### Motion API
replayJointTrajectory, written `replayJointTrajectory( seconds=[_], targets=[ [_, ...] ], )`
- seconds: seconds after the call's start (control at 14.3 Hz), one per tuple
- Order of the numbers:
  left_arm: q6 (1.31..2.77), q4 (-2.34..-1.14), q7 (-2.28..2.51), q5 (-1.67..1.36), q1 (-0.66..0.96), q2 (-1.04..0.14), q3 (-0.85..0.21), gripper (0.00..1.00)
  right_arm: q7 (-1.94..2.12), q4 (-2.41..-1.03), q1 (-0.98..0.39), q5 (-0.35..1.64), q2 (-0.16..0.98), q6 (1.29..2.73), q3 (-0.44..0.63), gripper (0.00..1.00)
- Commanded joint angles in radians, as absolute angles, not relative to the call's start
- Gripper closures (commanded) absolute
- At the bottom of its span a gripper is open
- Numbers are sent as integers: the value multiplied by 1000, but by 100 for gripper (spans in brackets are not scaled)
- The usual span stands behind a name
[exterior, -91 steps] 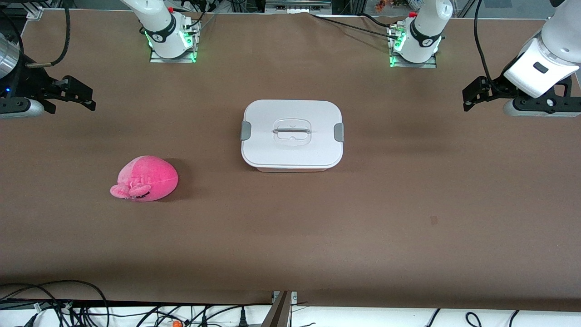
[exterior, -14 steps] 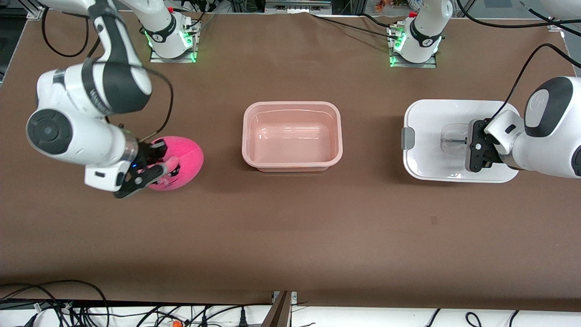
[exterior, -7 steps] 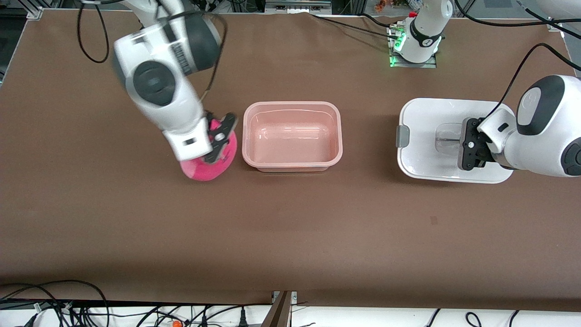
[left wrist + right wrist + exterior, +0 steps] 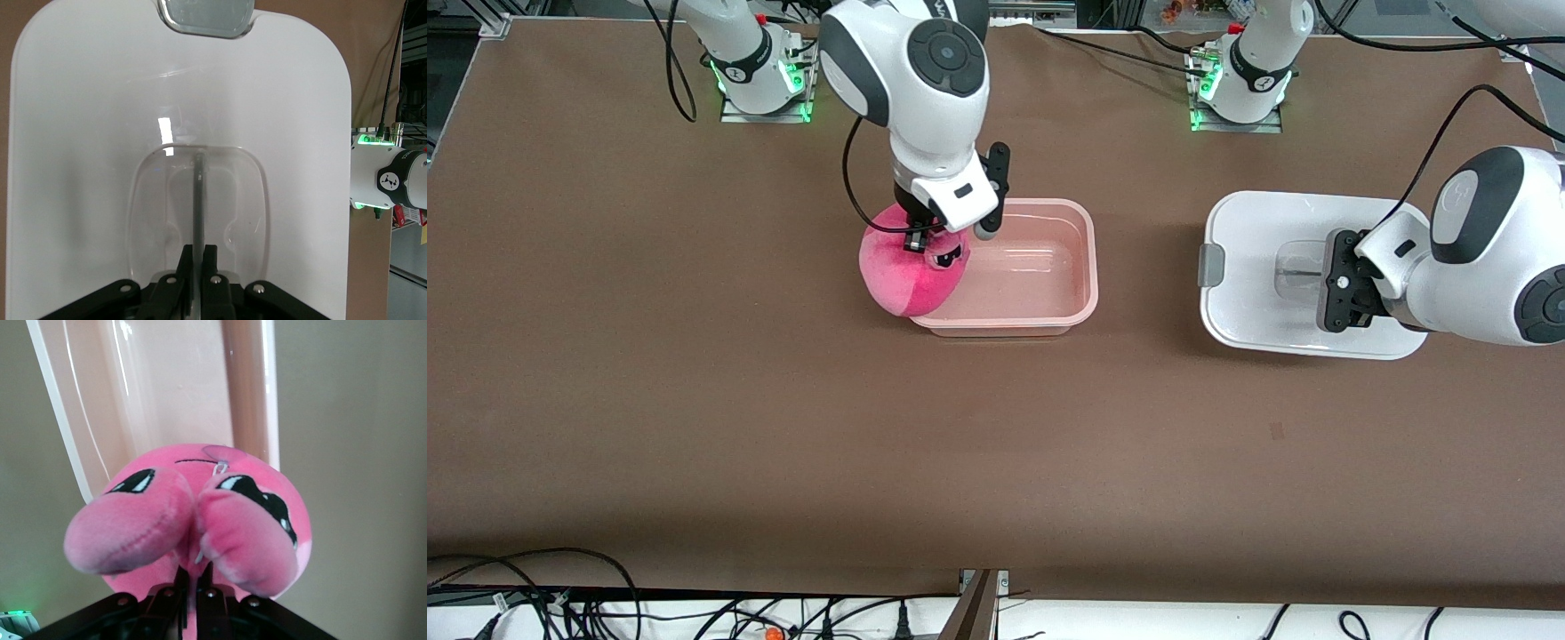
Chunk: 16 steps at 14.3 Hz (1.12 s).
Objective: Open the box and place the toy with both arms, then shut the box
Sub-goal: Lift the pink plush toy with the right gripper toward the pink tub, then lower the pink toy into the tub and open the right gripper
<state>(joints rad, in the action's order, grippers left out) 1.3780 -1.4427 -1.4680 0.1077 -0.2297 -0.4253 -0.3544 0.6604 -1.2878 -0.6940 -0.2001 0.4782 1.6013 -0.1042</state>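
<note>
The right gripper (image 4: 927,238) is up over the tub's (image 4: 1089,267) end nearest the right arm's base, its fingers (image 4: 175,587) pinched nearly together on the toy (image 4: 903,276). In the right wrist view the black fingers meet in the plush between two rounded pink lobes, with dark face marks showing on either side of them. The toy hangs below the gripper, partly over the tub's rim and partly over the table (image 4: 694,400) just outside it; whether it brushes the rim is hard to tell from the front view, since the plush hides that edge.

The tub stands open near the middle of the table. It is pale pink, its floor bare and glossy, and nothing lies inside it. The right wrist view shows its inner wall and rim (image 4: 248,387) running away past the toy.

Toward the left arm's end of the table, well apart from the tub, the lid (image 4: 1254,267) is held by the left gripper (image 4: 1325,283). The lid is white, with a grey clip (image 4: 1210,265) on the edge facing the tub and a clear recessed centre. In the left wrist view the left gripper's fingers (image 4: 211,263) are closed tight on the thin bar of the handle (image 4: 198,193), which runs across the clear recess (image 4: 153,220). The same grey clip (image 4: 208,15) shows at the lid's edge there, and the left arm's base (image 4: 390,177) with its green light sits past the lid's side
</note>
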Motion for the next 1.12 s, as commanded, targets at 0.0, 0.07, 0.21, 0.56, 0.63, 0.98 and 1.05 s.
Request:
replayJointTrajectory(
  seconds=[0.0, 0.07, 0.21, 0.56, 0.63, 0.98, 1.05],
  targets=[
    [1373, -1436, -1488, 97, -227, -416, -350, 100, 614, -1252, -741, -213, 528, 1609, -97, 100],
    [1371, -1436, -1488, 97, -224, -416, -350, 100, 606, -1250, -753, -213, 543, 1620, -97, 100],
    [1371, -1436, -1486, 97, -222, -416, -350, 100, 543, -1252, -782, -213, 564, 1638, -97, 100],
    [1371, -1434, -1485, 94, -212, -416, -350, 100, 502, -1252, -807, -219, 610, 1663, -91, 100],
    [1371, -1434, -1483, 92, -212, -416, -350, 100, 500, -1252, -808, -230, 620, 1670, -91, 100],
    [1371, -1434, -1482, 87, -207, -416, -350, 100, 457, -1253, -810, -270, 696, 1758, -91, 94],
    [1373, -1434, -1482, 87, -209, -416, -350, 100, 448, -1255, -814, -287, 712, 1775, -91, 4]
  ],
)
